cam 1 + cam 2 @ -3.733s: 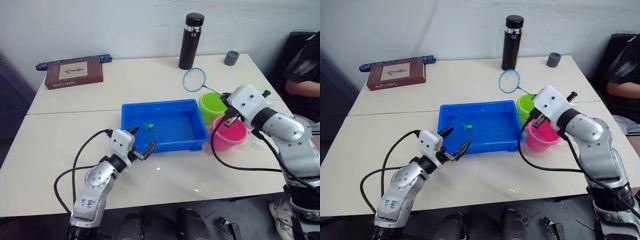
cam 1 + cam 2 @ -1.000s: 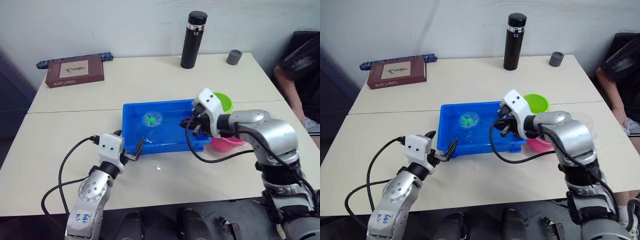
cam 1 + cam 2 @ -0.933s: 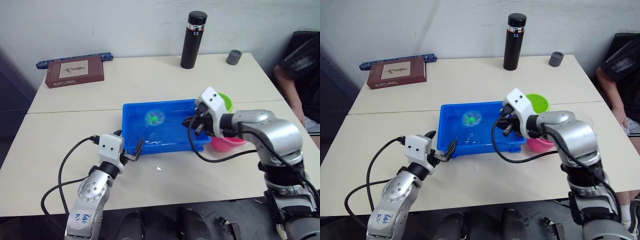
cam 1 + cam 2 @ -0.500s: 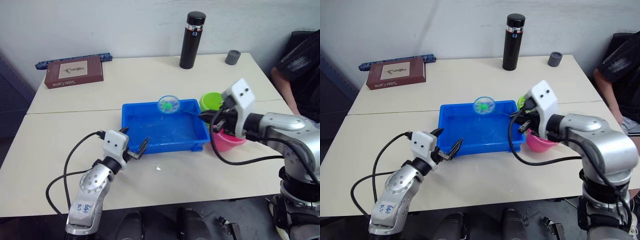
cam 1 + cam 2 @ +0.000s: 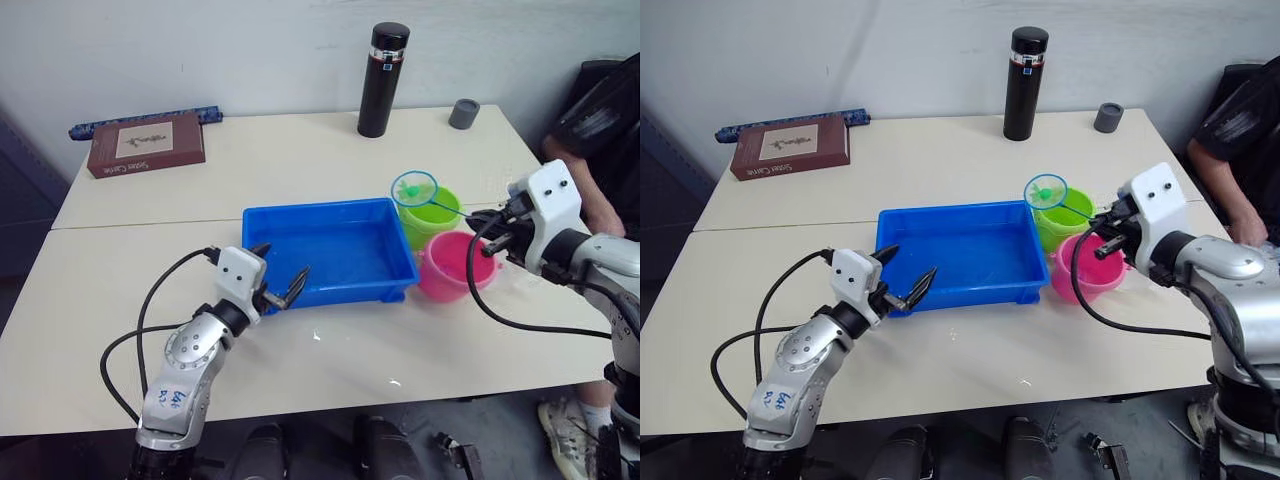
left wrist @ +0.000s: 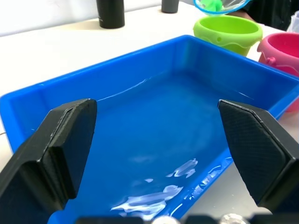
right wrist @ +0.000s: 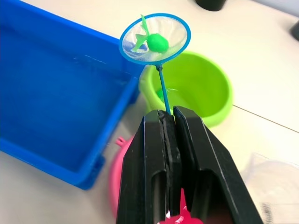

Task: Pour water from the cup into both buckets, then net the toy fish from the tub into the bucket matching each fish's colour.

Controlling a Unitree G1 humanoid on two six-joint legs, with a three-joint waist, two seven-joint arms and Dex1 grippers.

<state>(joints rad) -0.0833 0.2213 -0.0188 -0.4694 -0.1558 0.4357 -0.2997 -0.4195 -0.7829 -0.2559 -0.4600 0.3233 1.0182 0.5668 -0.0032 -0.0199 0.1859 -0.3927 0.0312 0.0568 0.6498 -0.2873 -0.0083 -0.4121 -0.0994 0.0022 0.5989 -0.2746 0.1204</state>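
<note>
Now | my right gripper, clamped on the net, has lifted a green fish from the tub | it hangs over the green bucket | tip next.

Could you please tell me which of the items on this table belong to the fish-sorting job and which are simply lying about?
Belonging to the job:
- shallow bright blue plastic tub
- lime green plastic bucket
- pink plastic bucket
- blue-rimmed hoop net in the right gripper
- green toy fish in that net
- clear plastic cup

Lying about:
- tall black flask
- small grey cap
- brown book
</note>
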